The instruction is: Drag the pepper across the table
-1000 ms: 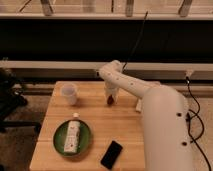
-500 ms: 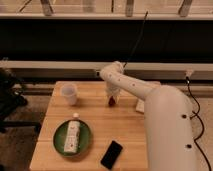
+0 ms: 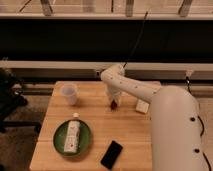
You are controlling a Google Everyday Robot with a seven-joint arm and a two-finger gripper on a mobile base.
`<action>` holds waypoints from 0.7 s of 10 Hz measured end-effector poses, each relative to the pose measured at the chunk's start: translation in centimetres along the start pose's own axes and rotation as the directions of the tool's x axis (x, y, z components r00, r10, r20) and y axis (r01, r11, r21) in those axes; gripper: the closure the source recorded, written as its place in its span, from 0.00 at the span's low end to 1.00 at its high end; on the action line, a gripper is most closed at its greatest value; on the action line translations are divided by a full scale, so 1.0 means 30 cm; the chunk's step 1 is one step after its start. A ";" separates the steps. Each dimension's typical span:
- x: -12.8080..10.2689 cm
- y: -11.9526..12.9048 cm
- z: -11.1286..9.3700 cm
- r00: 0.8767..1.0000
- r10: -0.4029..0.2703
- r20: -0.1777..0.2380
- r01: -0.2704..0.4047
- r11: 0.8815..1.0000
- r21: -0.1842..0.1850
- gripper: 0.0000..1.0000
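The pepper (image 3: 114,105) is a small dark red thing on the light wooden table (image 3: 125,132), right of the table's middle and toward the back. My gripper (image 3: 114,99) reaches straight down from the white arm (image 3: 131,86) and sits right on top of the pepper, hiding most of it. Only the pepper's lower red end shows under the gripper.
A white cup (image 3: 69,93) stands at the back left. A green plate (image 3: 60,141) with a white bottle (image 3: 74,135) on it sits at the front left. A black phone (image 3: 111,154) lies at the front. A small white block (image 3: 142,106) sits right of the gripper.
The gripper and the pepper under it have shifted to the right and slightly toward the front of the table. The cup, plate and phone have not moved.
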 end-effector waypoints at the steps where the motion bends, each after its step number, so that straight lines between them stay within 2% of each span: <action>1: -0.014 0.008 0.004 1.000 -0.007 0.004 0.007 1.000 -0.004 1.00; 3: -0.064 0.019 0.010 0.999 -0.033 0.018 0.033 0.999 -0.005 1.00; 7: -0.178 0.051 -0.020 0.996 -0.078 0.034 0.077 0.997 0.030 1.00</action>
